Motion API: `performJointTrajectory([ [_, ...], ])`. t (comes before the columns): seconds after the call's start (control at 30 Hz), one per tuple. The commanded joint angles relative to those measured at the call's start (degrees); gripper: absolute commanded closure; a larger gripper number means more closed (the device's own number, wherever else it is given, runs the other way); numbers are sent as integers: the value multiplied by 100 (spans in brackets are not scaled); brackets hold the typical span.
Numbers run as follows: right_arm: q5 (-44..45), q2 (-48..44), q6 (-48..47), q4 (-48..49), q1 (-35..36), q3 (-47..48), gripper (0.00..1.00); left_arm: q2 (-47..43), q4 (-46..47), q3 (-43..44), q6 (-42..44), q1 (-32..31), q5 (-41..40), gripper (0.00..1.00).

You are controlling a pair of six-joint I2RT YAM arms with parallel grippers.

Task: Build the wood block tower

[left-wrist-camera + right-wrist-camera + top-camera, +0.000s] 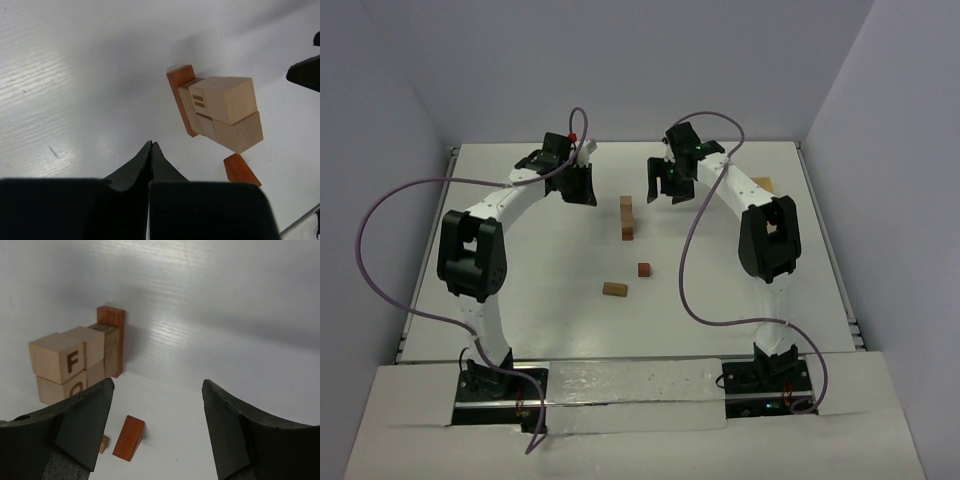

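The tower (pixel 627 218) is a short stack of tan wood blocks with a reddish bar under it, at the table's middle back. In the left wrist view it shows as two pale cubes (pixel 227 99) above the reddish bar (pixel 181 97). In the right wrist view the lettered cubes (pixel 65 360) sit side by side. A loose reddish block (pixel 644 269) and a tan bar (pixel 614 289) lie nearer. My left gripper (pixel 582 186) is shut and empty, left of the tower (pixel 151 145). My right gripper (pixel 670 186) is open and empty, right of the tower (pixel 157 387).
A pale tan wooden piece (pixel 763 184) lies at the back right, partly hidden behind the right arm. The reddish block also shows in the wrist views (pixel 241 170) (pixel 129 437). White walls close in the table on three sides.
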Motion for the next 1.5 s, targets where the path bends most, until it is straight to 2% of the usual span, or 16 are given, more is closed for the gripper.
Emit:
performJointTrajectory([
  [0.0,-2,-843,-420,474,36,-995,21,-784,152,-613,539,-9,970,86],
  [0.07,-48,-1288,-598,673,35,-1551,21,-1181,21,-857,1022,-9,1353,77],
  [0.13,-30,-1602,-730,730,40,-1855,20,-1410,-459,-1198,2121,-23,1725,73],
  [0.23,35,-1976,-940,789,10,-2290,20,-1635,-1152,-1636,3215,-112,1967,66],
  [0.3,-29,-2189,-986,860,-45,-2511,20,-1791,-1667,-1848,4176,-293,2015,63],
  [0.43,-643,-2442,-917,956,-456,-2899,18,-1931,-1739,-2246,4970,-824,1604,60],
  [0.7,-843,-2766,-962,921,-1088,-3041,17,-1086,-1675,-1770,5491,-1647,914,56],
  [0.9,-912,-2669,-919,856,-1275,-2968,16,-994,-1230,-1968,6060,-2062,393,55],
  [1.2,-1059,-2566,-872,850,-1469,-2927,14,-605,-1219,-1730,6440,-2330,563,54],
  [1.47,-1183,-2486,-863,841,-1547,-2916,13,-620,-1115,-2065,6509,-2621,361,53],
])
